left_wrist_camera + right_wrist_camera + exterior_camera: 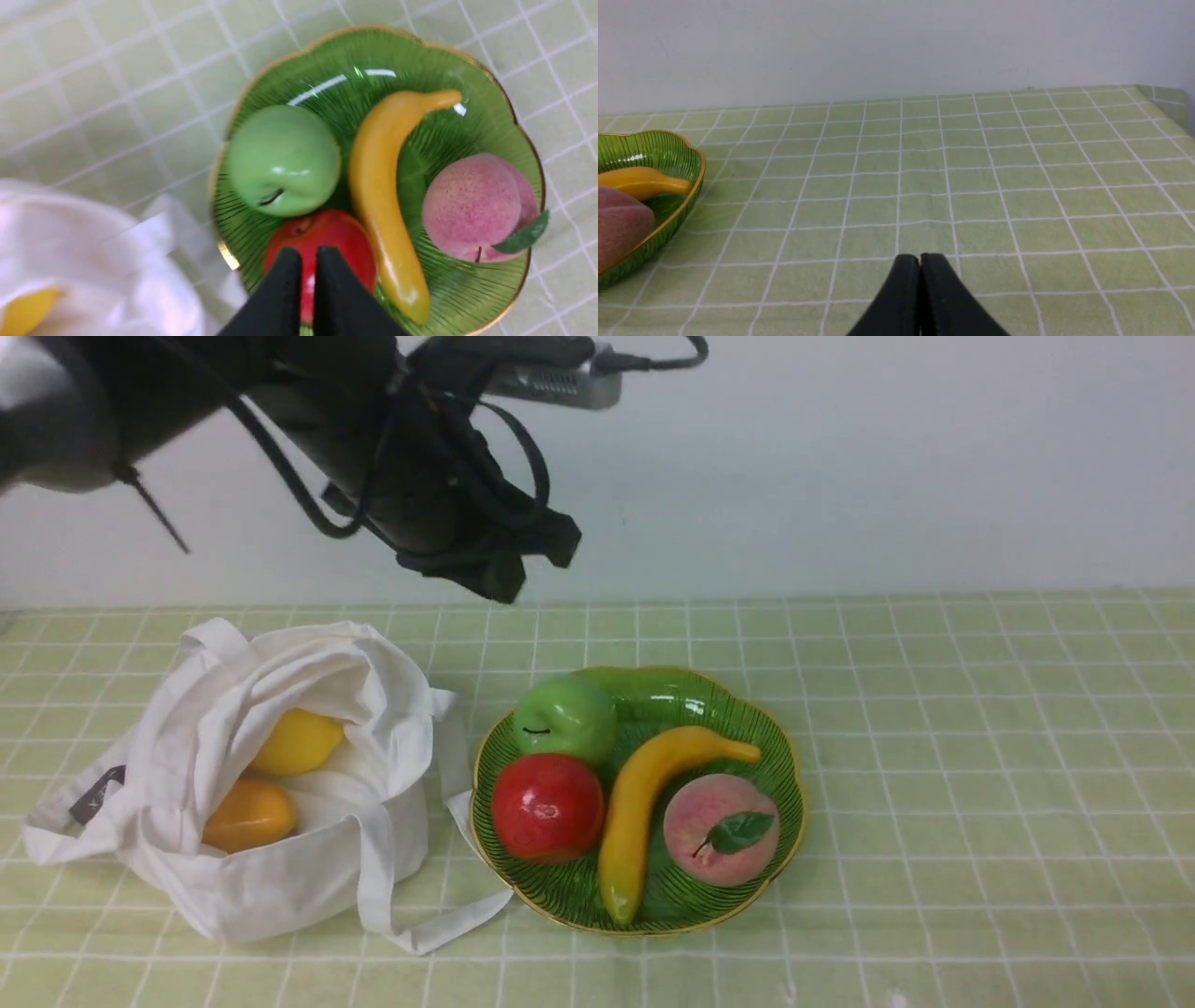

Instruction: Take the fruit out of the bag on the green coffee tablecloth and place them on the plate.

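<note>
Closed left jaws hang above green apple (282, 158) on plate (355, 60).

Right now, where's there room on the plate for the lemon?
The plate has one bare patch: at the back, between the green apple and the banana tip, behind the peach. Its left side is crowded, red apple against green apple. The tablecloth right of the plate is wide open.

The green apple (565, 717) sits on the gold-rimmed green plate (653, 700); the lemon (297, 741) and orange fruit (248, 814) lie inside the open white bag (271, 896) just beside it.
</note>
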Tool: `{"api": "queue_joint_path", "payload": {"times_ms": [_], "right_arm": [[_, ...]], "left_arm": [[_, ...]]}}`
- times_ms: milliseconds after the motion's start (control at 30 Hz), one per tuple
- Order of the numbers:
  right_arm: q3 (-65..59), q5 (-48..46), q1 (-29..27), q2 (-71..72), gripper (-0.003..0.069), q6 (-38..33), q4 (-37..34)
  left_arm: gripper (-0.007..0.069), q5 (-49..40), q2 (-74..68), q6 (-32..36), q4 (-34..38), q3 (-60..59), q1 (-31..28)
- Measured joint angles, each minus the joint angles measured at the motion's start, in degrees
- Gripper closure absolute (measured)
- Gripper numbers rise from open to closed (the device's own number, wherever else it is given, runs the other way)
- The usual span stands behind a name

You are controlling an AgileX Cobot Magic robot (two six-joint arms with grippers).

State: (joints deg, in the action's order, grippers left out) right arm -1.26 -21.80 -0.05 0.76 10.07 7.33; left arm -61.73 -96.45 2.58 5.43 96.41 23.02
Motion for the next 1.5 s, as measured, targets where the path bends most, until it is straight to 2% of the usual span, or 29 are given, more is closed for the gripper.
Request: {"api": "queue_joint_path", "payload": {"times_ms": [167, 400, 467, 667, 833, 1000, 1367, 1500], "right_arm": [[0.0, 0.0, 0.0, 0.0, 0.0669, 0.0, 0.0], [0.0, 0.0, 0.0, 0.0, 0.0669, 0.0, 0.0], [0.0, 0.0, 0.0, 0.0, 0.0669, 0.0, 0.0], [0.0, 0.0, 0.0, 0.0, 0.0669, 0.0, 0.0], [0.0, 0.0, 0.0, 0.0, 0.0669, 0.0, 0.0], [0.0, 0.0, 0.0, 0.0, 0.0669, 0.0, 0.0], [0.0, 0.0, 0.0, 0.0, 0.0669, 0.0, 0.0], [0.0, 0.0, 0.0, 0.0, 0.0669, 0.0, 0.0]], "left_arm": [[0.0632, 2.3, 14.0, -2.1, -0.9, -8.9, 0.0], [0.0632, 13.2, 35.2, -3.5, -1.3, -28.8, 0.0], [0.0632, 18.4, 44.2, -3.5, -1.3, -37.6, 0.0], [0.0632, 24.8, 60.6, -3.6, -1.0, -53.3, 0.0], [0.0632, 24.5, 69.7, -2.6, 0.6, -58.9, 0.0], [0.0632, 27.1, 77.1, -1.4, -0.7, -62.0, 0.0], [0.0632, 29.6, 80.0, -0.9, -3.5, -63.7, -0.1], [0.0632, 31.4, 82.2, -0.8, -3.9, -65.9, -2.3]]}}
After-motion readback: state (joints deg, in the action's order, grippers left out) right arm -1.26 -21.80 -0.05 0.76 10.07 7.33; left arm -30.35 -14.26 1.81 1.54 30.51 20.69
